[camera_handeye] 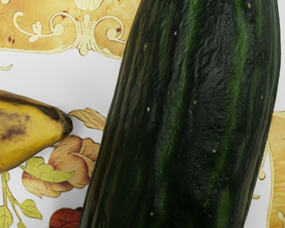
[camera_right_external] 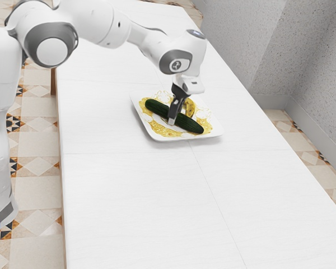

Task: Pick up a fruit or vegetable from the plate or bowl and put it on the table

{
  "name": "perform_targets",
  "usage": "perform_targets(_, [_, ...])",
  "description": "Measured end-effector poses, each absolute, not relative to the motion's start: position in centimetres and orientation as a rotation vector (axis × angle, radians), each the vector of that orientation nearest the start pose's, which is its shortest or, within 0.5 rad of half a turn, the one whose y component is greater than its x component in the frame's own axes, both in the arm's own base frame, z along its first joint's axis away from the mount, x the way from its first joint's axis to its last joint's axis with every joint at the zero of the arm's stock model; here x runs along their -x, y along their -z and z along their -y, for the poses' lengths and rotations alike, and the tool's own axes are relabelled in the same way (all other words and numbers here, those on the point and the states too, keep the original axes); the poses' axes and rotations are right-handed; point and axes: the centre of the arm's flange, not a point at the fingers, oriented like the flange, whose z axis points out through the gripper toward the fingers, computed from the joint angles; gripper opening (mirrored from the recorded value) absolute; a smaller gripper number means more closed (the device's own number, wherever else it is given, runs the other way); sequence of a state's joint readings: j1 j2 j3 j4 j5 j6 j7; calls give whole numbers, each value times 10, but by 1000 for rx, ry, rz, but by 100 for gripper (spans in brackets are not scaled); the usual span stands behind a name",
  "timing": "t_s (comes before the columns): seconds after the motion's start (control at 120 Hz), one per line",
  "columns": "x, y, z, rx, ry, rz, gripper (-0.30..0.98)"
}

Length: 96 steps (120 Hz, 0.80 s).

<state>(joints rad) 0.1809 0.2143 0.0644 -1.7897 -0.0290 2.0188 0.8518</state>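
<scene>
My gripper is down at the middle of a long dark green cucumber, overlapping its near side in the exterior view. The cucumber lies across a square white plate with a yellow pattern. Beside it on the plate, partly behind my hand, is a spotted yellow banana. From the wrist view, the cucumber is large and close under my hand, and the banana's dark tip points toward it without touching. Whether the cucumber is gripped cannot be made out.
The long white table extends around the plate, with a wide stretch toward the exterior view's bottom. Its far edge runs near a grey speckled wall. Patterned floor tiles lie beside the table at the exterior view's left.
</scene>
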Motion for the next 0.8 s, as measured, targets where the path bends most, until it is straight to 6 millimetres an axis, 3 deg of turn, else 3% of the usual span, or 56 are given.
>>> perform_targets(0.117, [-603, -431, -147, 3007, 27, -924, 63])
perform_targets(0.35, [-603, -430, -149, 3008, 26, -918, 33])
perform_targets(0.55, [-604, -429, -151, 3007, 29, -910, 23])
perform_targets(0.7, [-604, -443, -148, 2992, 58, -915, 21])
perform_targets(0.8, [-618, -473, -134, 2938, 131, -952, 21])
